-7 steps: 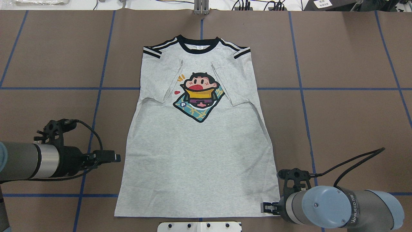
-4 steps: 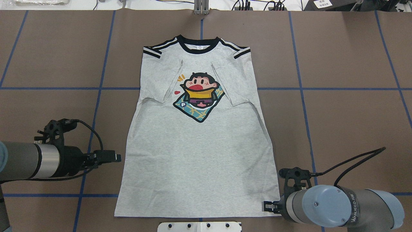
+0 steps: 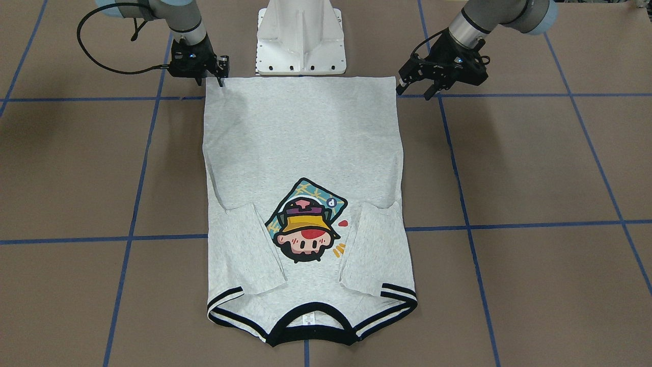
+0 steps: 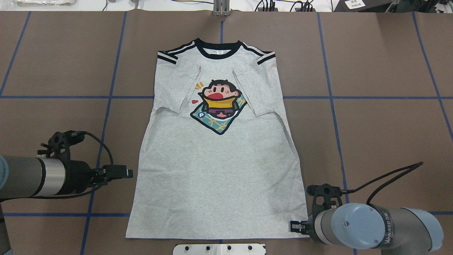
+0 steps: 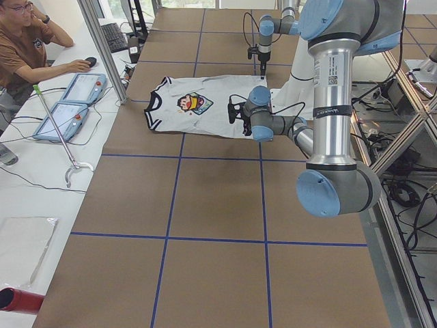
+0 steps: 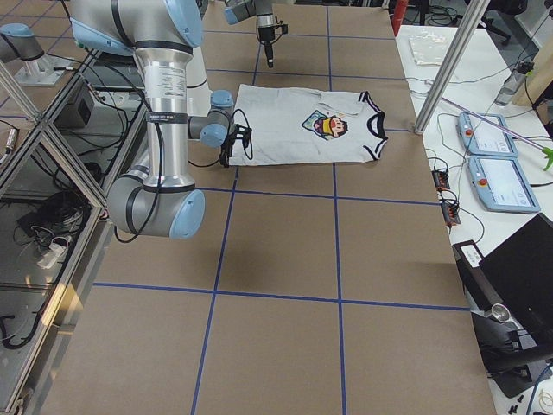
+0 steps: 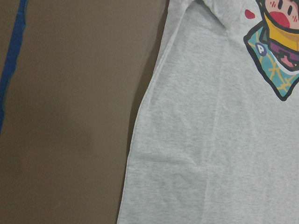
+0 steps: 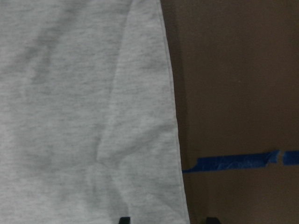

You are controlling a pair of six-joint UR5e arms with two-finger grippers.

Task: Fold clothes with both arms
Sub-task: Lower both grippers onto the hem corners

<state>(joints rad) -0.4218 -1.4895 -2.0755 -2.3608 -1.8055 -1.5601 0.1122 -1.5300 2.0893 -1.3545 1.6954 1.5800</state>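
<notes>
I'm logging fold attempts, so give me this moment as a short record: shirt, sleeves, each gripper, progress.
shirt: light heather-grey T-shirt with black collar, flat, print up, on brown table
sleeves: both folded inward over the chest
left gripper: open, beside the shirt's side edge, holding nothing
right gripper: open, fingers straddling the edge at the hem corner
body fold: not begun

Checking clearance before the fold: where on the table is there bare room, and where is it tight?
Bare table lies on both sides of the T-shirt, away from the robot, and beyond its collar. It is crowded at the hem corners, where the left gripper and right gripper sit.
</notes>
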